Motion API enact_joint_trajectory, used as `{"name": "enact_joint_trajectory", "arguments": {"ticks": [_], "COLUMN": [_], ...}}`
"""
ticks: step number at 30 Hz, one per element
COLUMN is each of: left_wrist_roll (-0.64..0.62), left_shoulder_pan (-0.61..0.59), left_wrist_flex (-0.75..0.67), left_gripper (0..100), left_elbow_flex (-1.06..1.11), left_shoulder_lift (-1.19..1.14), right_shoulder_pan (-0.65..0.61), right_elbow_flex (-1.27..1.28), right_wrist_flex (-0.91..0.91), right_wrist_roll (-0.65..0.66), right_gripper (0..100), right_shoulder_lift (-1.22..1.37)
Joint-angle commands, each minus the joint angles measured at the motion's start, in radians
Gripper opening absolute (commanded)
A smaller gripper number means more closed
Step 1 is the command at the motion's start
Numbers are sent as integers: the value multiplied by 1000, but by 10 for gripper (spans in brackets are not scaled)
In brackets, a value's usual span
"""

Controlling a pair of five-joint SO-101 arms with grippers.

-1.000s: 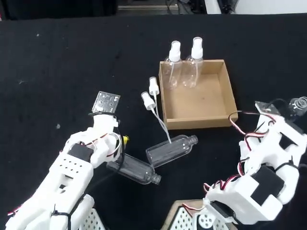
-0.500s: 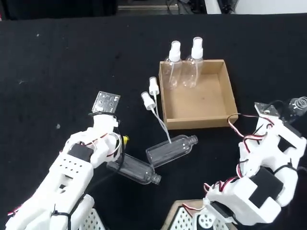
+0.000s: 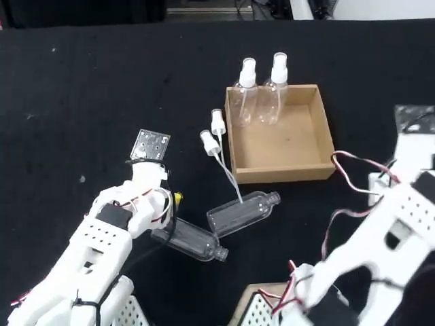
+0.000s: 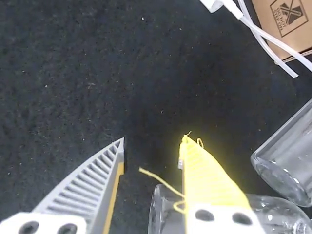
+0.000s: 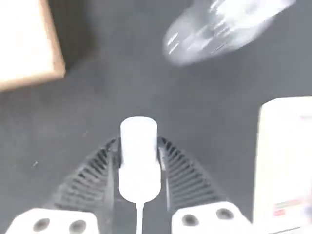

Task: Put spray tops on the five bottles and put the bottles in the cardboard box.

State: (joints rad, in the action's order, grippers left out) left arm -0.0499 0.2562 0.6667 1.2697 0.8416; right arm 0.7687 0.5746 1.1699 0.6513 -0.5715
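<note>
Two capped bottles (image 3: 243,103) in cardboard box (image 3: 282,174), black table (image 3: 102,81); left fingers (image 4: 92,190) apart, right fingers (image 5: 87,185) clamp spray top (image 5: 139,156).

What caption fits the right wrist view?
Right gripper grips a white spray top; cardboard box corner and a bottle lie beyond.

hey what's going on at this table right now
The job is capping spray bottles and boxing them. The right end effector is shut on a spray top. The left end effector is open beside two capless bottles lying on the table. Two capped bottles stand in the cardboard box; two loose tops lie beside it.
</note>
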Motion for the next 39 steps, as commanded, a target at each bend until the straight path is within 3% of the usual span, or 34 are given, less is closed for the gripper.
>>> {"name": "enact_joint_trajectory", "arguments": {"ticks": [1, 18, 39], "left_wrist_roll": [9, 9, 9], "left_shoulder_pan": [2, 1, 1], "left_wrist_flex": [5, 0, 2], "left_gripper": [181, 181, 181], "left_elbow_flex": [-19, -15, -13], "left_shoulder_lift": [20, 20, 20], "right_shoulder_pan": [-32, -38, -11], "right_elbow_flex": [-87, -236, -208], "right_wrist_flex": [-83, -789, -1096], "right_wrist_roll": [-49, -462, -477], "right_gripper": [11, 11, 11], "right_shoulder_lift": [-128, 76, 220]}}
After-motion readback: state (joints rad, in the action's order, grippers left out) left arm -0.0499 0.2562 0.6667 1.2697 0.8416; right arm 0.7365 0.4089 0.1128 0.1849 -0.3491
